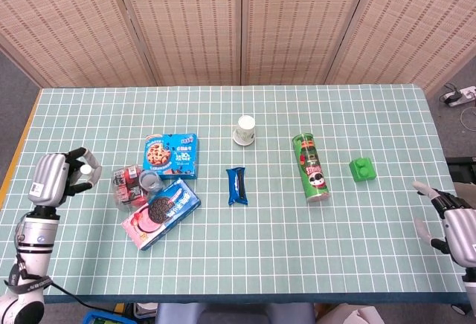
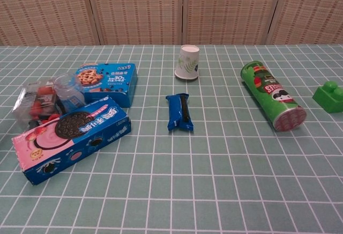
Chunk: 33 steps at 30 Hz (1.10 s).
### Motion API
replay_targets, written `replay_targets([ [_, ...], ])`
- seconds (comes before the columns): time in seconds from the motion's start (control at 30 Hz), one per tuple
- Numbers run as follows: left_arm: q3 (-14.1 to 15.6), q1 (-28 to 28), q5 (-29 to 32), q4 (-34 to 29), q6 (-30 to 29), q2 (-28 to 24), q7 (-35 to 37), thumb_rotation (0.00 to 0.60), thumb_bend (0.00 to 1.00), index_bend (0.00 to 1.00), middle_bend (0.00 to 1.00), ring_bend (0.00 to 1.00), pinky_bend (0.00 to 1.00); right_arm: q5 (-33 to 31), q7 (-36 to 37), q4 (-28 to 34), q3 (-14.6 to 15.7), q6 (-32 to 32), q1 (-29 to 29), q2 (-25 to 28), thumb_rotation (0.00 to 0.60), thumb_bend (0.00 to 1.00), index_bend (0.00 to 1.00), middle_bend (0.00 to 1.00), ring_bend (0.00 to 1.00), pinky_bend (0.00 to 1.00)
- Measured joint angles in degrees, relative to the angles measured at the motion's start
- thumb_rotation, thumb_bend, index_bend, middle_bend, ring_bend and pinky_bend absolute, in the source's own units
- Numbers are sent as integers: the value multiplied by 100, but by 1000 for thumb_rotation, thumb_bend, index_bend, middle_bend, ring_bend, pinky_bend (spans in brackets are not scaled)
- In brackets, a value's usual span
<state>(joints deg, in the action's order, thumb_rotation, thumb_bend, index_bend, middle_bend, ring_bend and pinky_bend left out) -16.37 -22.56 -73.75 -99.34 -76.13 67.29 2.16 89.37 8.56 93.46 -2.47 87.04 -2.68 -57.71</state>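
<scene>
From the head view, the left hand [image 1: 56, 179] hangs empty, fingers loosely curled, it seems, beside the snack bag [image 1: 128, 183]; the right hand [image 1: 455, 227] is spread, empty, at the table [image 1: 245, 257] edge. The chest view shows the bag [image 2: 37, 102] leaning against the cookie box [image 2: 72, 137], neither hand visible.

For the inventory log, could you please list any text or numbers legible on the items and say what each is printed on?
"30": blue cookie box.
Green chip can: brand lettering partly visible, not clearly readable.
Pink-and-blue cookie box: characters too blurred.
Small blue packet, paper cup, clear snack bag: print too small.
</scene>
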Motion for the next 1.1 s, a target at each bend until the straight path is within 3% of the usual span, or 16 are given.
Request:
replay_targets([
  [0.1,-26,24,34,-95,83,-63,254,600,582,779,1000,1000,1000,-4,9,0,-3,3,2,3,600,362,200,300,287,372],
  [0.33,-90,86,26,-297,322,-300,2264,600,581,794,1000,1000,1000,-10,1,-7,0,-22,-8,-2,600,362,200,300,287,372],
  [0.43,-87,91,-4,-271,334,-315,2615,600,580,797,1000,1000,1000,-22,-7,-5,-4,-28,-10,-6,600,361,200,300,287,372],
  [0.57,-50,74,-72,-117,257,-228,2226,600,580,798,1000,1000,1000,-26,-10,-5,-4,-31,-10,-6,600,362,200,300,287,372],
  [0.83,32,5,-237,517,-165,305,522,600,580,798,1000,1000,1000,-28,13,-5,-7,-21,-6,3,600,361,200,300,287,372],
  [0.97,11,6,-167,427,-117,300,753,600,580,798,1000,1000,1000,-27,33,-13,-8,-22,-7,7,600,362,200,300,288,372],
  [1.1,-31,22,-48,167,118,147,1553,600,580,799,1000,1000,1000,-26,38,-16,-7,-26,-9,8,600,362,200,300,287,372],
])
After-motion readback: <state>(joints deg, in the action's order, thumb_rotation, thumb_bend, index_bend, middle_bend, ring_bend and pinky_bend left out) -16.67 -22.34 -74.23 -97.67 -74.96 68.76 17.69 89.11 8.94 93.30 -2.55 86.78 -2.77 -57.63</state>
